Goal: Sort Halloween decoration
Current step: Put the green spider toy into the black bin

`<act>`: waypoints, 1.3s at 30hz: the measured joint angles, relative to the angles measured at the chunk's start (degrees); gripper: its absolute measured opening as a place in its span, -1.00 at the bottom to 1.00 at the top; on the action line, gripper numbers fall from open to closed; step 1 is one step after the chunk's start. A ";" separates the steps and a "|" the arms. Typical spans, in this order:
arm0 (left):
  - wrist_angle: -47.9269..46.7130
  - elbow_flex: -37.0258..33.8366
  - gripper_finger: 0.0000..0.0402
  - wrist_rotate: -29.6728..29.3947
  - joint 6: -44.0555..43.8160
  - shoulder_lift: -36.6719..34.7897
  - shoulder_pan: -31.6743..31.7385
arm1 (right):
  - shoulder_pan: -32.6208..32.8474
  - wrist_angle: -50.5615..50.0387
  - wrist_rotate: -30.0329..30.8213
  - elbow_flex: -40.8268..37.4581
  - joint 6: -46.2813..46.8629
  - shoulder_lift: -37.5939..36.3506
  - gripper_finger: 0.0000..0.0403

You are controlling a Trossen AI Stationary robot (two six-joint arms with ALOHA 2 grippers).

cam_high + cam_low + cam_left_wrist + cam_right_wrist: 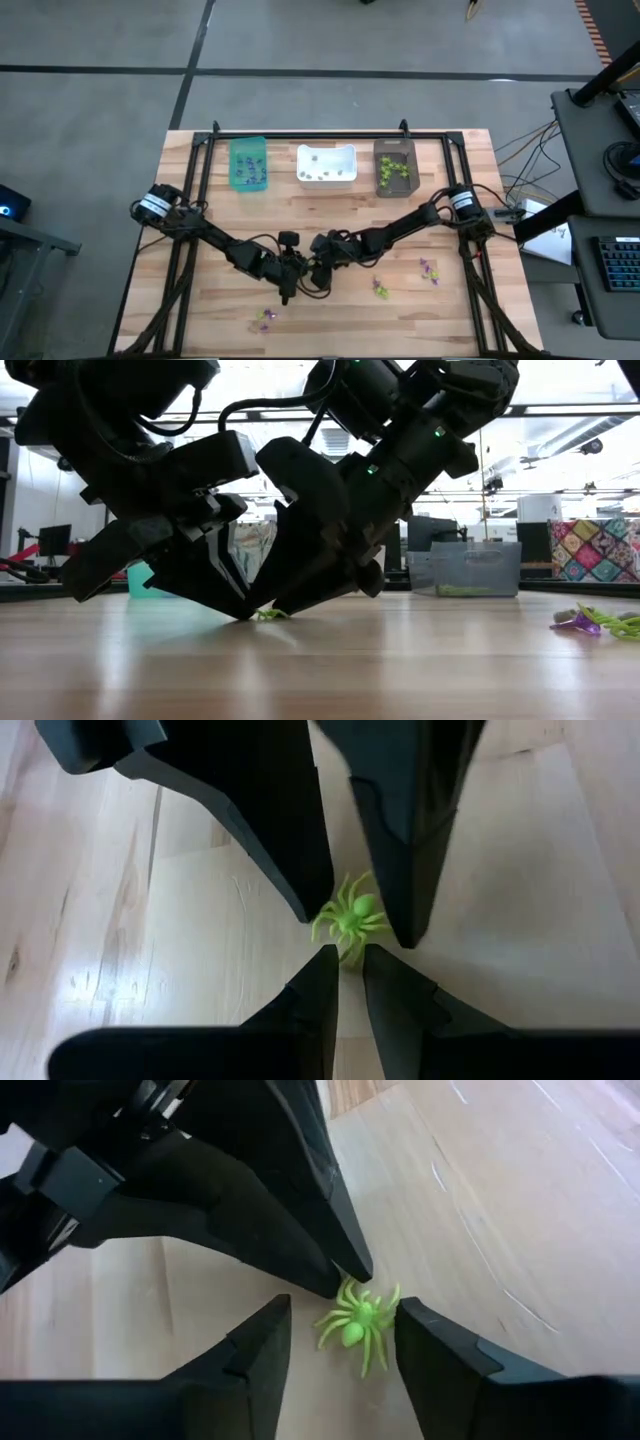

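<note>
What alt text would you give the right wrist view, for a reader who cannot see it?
A lime-green plastic spider lies on the pale wooden table between the right gripper's two open dark fingers. The left gripper's dark fingertips reach in from the far side, almost touching the spider.

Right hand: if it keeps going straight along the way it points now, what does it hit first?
Probably the lime-green spider, lying on the table between the right hand's open fingers. Just beyond it are the left hand's fingertips, so those would likely come next; the depth is hard to judge.
</note>
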 joint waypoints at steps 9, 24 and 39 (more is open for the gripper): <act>-0.34 -0.05 -0.81 -0.09 0.00 -0.61 0.02 | -0.21 -0.21 -0.11 -0.07 0.04 0.07 -0.67; -6.88 -0.17 -0.81 -0.66 -2.00 -4.78 -0.35 | -0.38 -0.28 -0.26 -0.12 -2.31 -0.15 -0.96; -13.74 -0.09 -0.81 -0.88 -6.03 -17.09 -1.75 | -0.38 -1.29 0.83 -0.24 -4.63 -2.64 -0.96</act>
